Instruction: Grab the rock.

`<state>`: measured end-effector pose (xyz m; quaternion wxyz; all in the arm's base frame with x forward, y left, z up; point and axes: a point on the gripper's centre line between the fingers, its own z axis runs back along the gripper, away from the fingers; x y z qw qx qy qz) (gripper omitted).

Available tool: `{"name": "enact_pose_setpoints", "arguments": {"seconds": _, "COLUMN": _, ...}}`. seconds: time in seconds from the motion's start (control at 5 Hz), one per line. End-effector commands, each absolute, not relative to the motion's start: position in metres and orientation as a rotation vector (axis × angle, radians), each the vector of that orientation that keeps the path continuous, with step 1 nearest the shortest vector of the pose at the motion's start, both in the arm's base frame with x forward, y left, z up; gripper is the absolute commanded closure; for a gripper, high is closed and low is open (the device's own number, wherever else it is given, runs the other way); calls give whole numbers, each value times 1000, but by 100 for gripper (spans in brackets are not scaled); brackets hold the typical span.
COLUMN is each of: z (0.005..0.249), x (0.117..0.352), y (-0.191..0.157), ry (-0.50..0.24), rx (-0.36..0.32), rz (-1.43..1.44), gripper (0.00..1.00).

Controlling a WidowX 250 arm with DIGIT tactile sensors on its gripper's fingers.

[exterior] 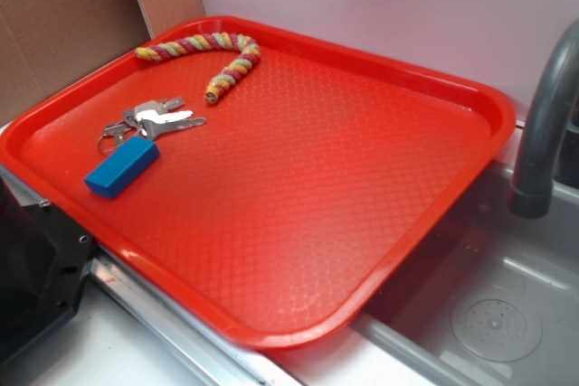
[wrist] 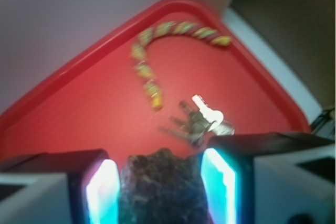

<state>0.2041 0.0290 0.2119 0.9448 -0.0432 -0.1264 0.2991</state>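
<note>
Between the two glowing pads (wrist: 102,190) of the claw (wrist: 160,190), close under the wrist camera, sits the rock (wrist: 164,187): a dark grey-brown lump with a rough, pitted face and a jagged top edge. It fills the gap from pad to pad, so the claw appears to be pinching it on both flanks, though the contact itself is blurred. Judging by how far below the tray (wrist: 79,114) looks in this view, and by the exterior view showing no rock on it, the rock seems already lifted clear; the grab looks essentially made. The arm itself is out of the exterior frame, apart from a dark blur at the top edge that I cannot identify. What remains, in my judgement, is only to keep the squeeze steady: a lumpy stone offers uneven faces, so it could twist or slip if the grip eases or the arm jerks. Down on the tray lie the rope (exterior: 213,56) near the far edge, curled in a hook, the keys (exterior: 149,121) near the left side, and the blue block (exterior: 122,169) just beside them, touching or nearly so. A sink (exterior: 493,314) and grey faucet (exterior: 547,124) stand to the right.
</note>
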Motion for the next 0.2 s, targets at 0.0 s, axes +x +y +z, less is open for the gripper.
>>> {"name": "enact_pose_setpoints", "arguments": {"seconds": 0.0, "z": 216, "x": 196, "y": 46, "ry": -151, "rx": -171, "rz": 533, "gripper": 100}}
